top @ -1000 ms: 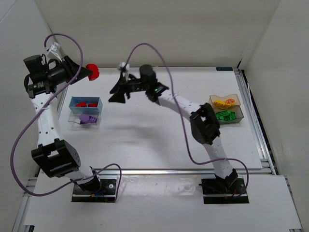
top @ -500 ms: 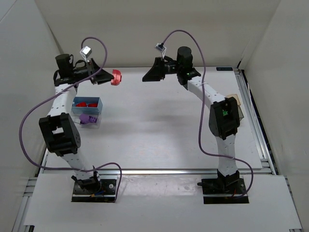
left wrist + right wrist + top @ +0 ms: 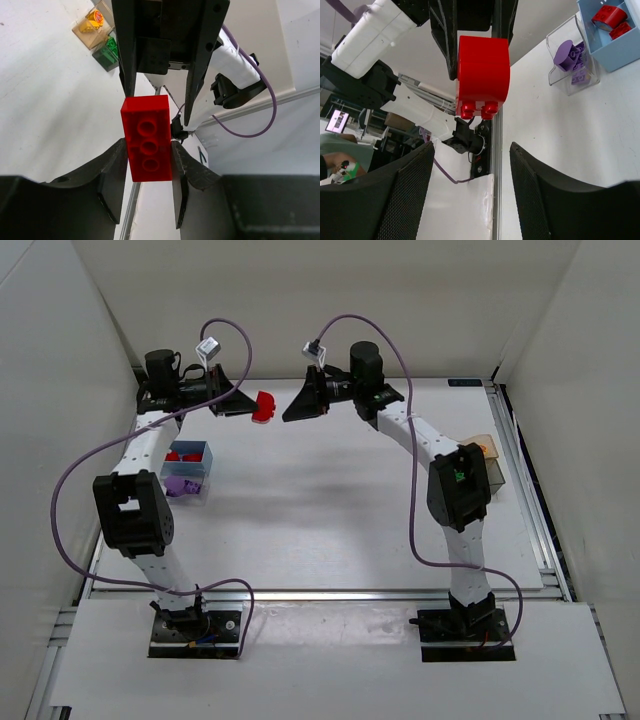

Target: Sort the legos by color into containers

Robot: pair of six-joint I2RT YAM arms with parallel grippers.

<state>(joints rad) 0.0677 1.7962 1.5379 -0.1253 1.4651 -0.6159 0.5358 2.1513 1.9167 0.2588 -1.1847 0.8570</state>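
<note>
The left gripper (image 3: pixel 148 150) is clamping a red lego (image 3: pixel 146 145) in mid-air over the back of the table (image 3: pixel 330 510). The right gripper (image 3: pixel 471 165) is facing it nose to nose, fingers spread wide and holding nothing. Red pieces are lying in the blue box (image 3: pixel 607 52), and purple ones in the clear box (image 3: pixel 560 80) touching it.

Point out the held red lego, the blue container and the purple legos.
red lego (image 3: pixel 146 145): left wrist view, studded face.
blue container (image 3: pixel 620 56): right wrist view, side wall.
purple legos (image 3: pixel 566 56): right wrist view, rounded piece.
</note>
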